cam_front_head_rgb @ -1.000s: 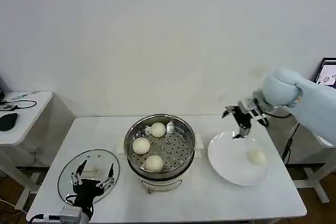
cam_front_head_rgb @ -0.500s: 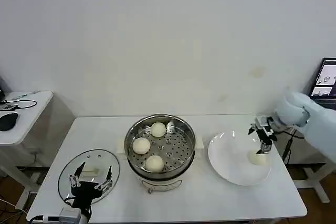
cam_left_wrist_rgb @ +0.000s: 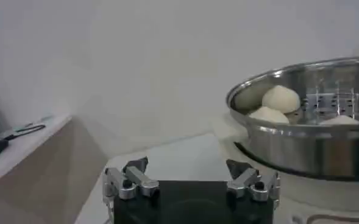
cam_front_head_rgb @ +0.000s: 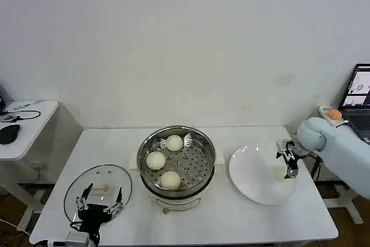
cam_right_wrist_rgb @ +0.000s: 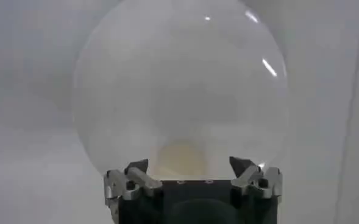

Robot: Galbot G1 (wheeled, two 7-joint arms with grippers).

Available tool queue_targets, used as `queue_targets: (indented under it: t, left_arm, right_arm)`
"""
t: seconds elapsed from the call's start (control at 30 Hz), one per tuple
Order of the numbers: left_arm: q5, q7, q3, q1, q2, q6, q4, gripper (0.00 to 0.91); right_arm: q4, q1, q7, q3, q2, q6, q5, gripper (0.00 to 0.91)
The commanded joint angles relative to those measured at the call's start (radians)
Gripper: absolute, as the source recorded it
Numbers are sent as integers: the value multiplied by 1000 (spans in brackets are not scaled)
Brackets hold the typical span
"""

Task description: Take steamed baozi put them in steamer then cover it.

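On the desk (cam_front_head_rgb: 231, 218), left to right: the left gripper (cam_front_head_rgb: 98, 203) waits with jaws apart by the cover (cam_front_head_rgb: 97, 192), which lies flat. The steamer (cam_front_head_rgb: 176, 160) at centre holds three steamed baozi (cam_front_head_rgb: 156, 160) on its perforated tray. On the white plate (cam_front_head_rgb: 248, 172), the right gripper (cam_front_head_rgb: 287, 166) reaches down with jaws apart above the fourth bun (cam_right_wrist_rgb: 179, 159).
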Motion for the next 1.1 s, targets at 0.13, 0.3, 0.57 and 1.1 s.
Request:
queue_targets:
  t: [0.13,0.3,0.57,1.1]
  left_arm:
    - [1,0,-1,-3,-1,0,6,907]
    - [2,0,-1,-3,-2,0,9,907]
    - [3,-1,1,-3,-3,-1,12,907]
    - [5,-2,-4,-2,-2,-1,21,907]
  right_arm:
    - [-74,-42,4,28,43,16,-78,907]
    - [-82,-49,4,30,37,19,-86,907]
    - [-98,-61,10,40,38,29,-100,907]
    - [-141,-79,25,61,69,42,-139,907]
